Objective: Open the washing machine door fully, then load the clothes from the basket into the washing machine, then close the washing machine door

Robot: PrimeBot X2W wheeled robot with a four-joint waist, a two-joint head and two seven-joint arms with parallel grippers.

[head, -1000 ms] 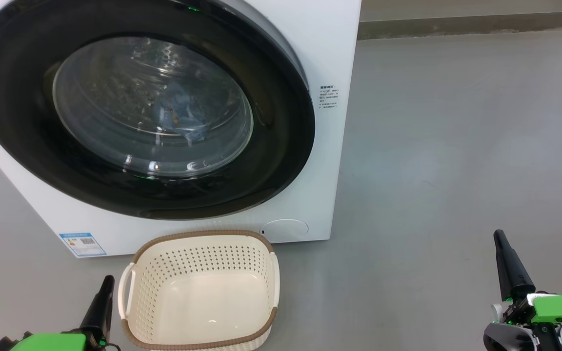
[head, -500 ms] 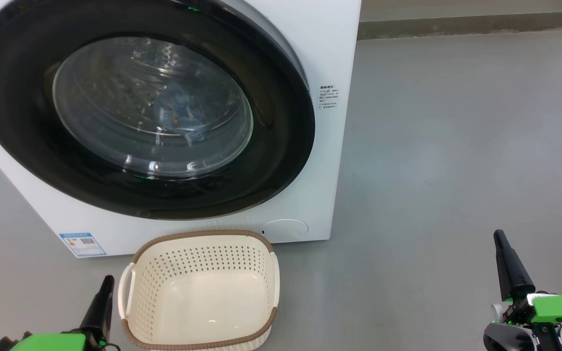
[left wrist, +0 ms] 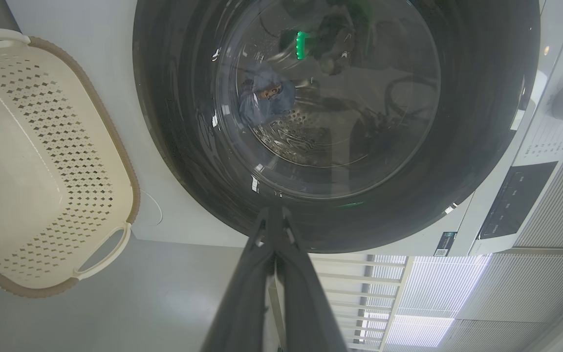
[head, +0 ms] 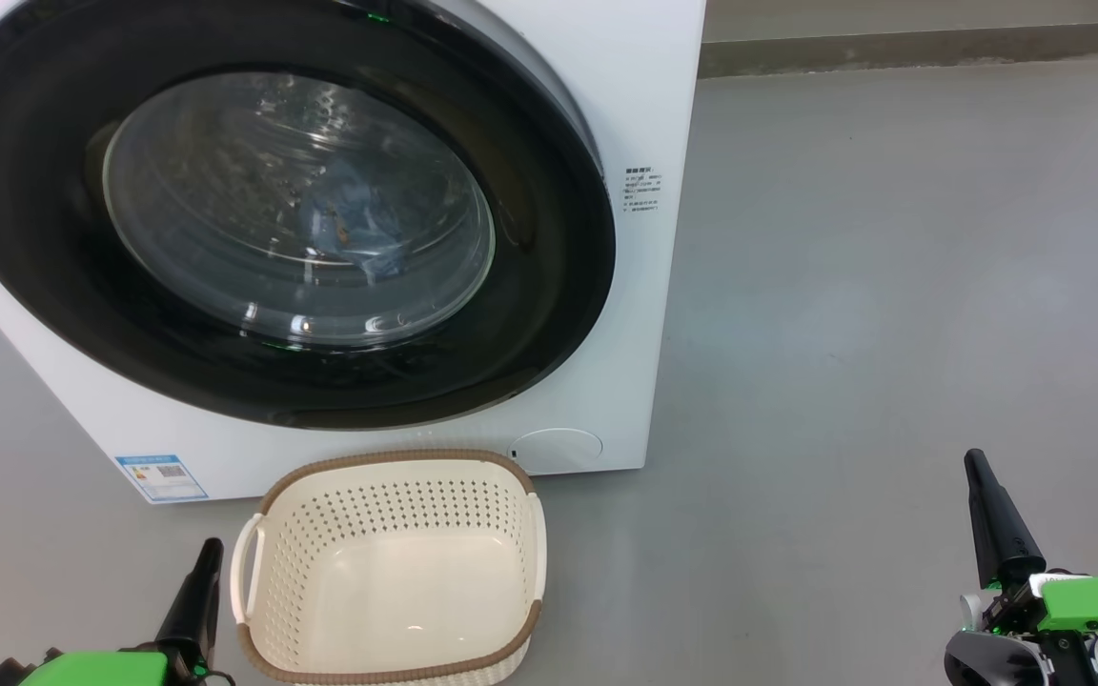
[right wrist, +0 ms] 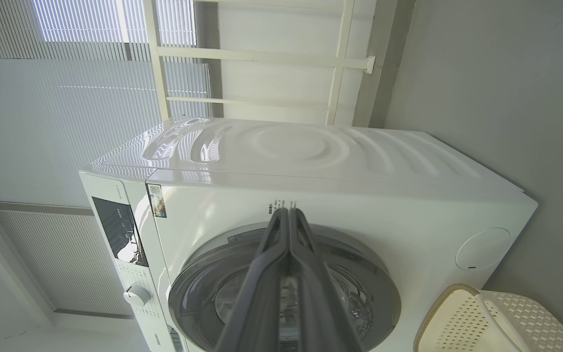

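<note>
Okay, smooth grey floor (head: 892, 286) fills the right half of the head view, with a darker grey skirting strip (head: 892, 43) across the upper right. Right wrist view has pale slatted window blinds (right wrist: 42, 98) on the left and cream-white frame bars (right wrist: 262, 57) along the top, behind the machine. Big white front-loading washing machine (head: 644, 95) takes the upper left of the head view, with a blue label sticker (head: 160, 476) at its lower left corner and a round white flap (head: 557, 448) at its lower right. Large round door with glossy black rim and clear glass bowl (head: 34, 238) is closed, flush on the machine front. Through the glass at door centre: light-blue clothes with an orange-brown print (head: 354, 224), bunched inside the steel drum; how many pieces, cannot tell. Small cream-white perforated plastic basket with brown rim band (head: 387, 457) stands on the floor at bottom centre, just in front of the machine, its bare cream bottom showing. Left gripper (head: 211, 548) sits lower left, just beside the basket's left handle, dark fingers pressed together, holding nothing. Right gripper (head: 975, 462) sits lower right, well apart from the basket, fingers likewise pressed together, holding nothing.
</note>
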